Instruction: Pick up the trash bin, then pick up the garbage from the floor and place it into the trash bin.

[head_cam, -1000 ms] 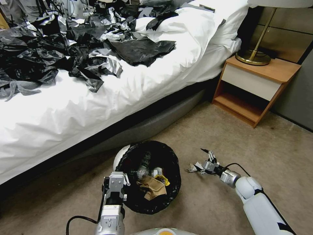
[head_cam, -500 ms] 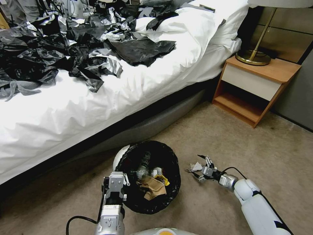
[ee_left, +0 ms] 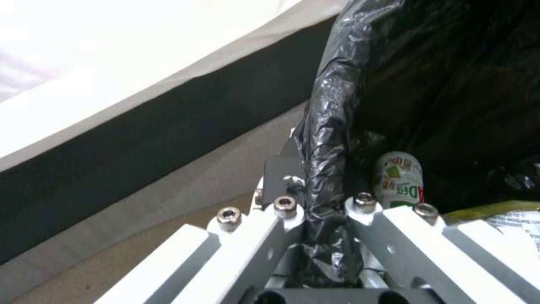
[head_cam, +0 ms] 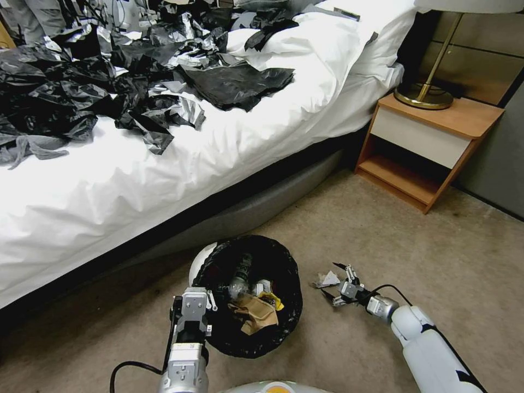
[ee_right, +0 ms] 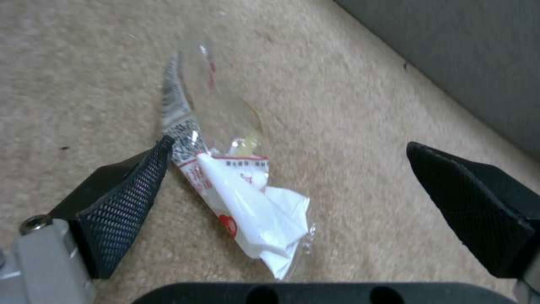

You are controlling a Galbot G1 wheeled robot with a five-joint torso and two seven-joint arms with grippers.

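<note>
Beside the bed (head_cam: 164, 180), whose dark base borders the open carpet (head_cam: 382, 229), the trash bin (head_cam: 284, 322) stands upright, with bottles and a brown bag inside. Farther right, the nightstand (head_cam: 431, 142) stays well clear. On the bin's near-left rim the left hand (ee_left: 323, 219) is clamped over the black liner. Right of the bin, the right hand (ee_right: 292, 185) has its pads (ee_right: 129, 198) spread wide around a red-and-white wrapper (ee_right: 247, 202); the wrapper seems to lie lengthwise between them, pointing away from the wrist.
</note>
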